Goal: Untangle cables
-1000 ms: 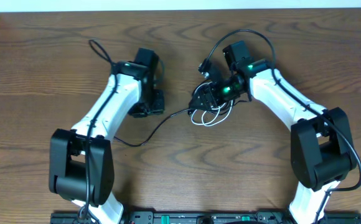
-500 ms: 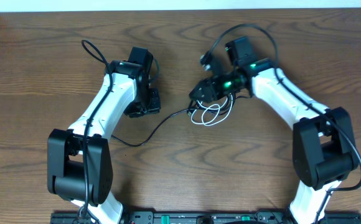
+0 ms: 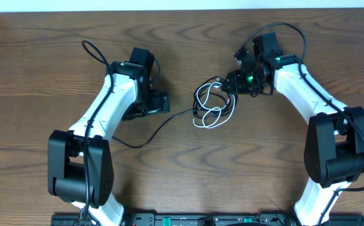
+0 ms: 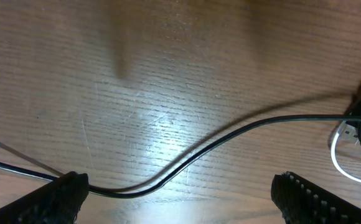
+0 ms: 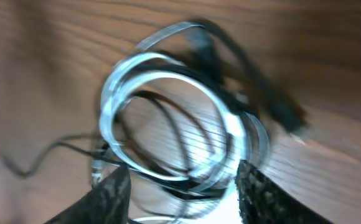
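The tangle of cables (image 3: 209, 105) lies mid-table, white loops (image 3: 211, 117) over black ones. One black cable (image 3: 163, 123) trails off to the left. My left gripper (image 3: 163, 103) is open just left of the tangle. In its wrist view the fingers (image 4: 65, 198) stand wide apart, and that black cable (image 4: 230, 134) lies loose on the wood between them. My right gripper (image 3: 231, 85) sits at the tangle's upper right. Its blurred view shows white loops (image 5: 115, 87) and black strands filling the gap between the fingers (image 5: 109, 199). I cannot tell whether they are pinched.
Thick black robot cords arch off each arm, one at the left (image 3: 95, 50) and one at the right (image 3: 276, 28). The table's far edge (image 3: 182, 9) runs along the top. A black rail (image 3: 182, 220) lines the front.
My left gripper has opened wide. My right gripper has narrowed and pulled back to the right, uncovering the black loops it stood over.
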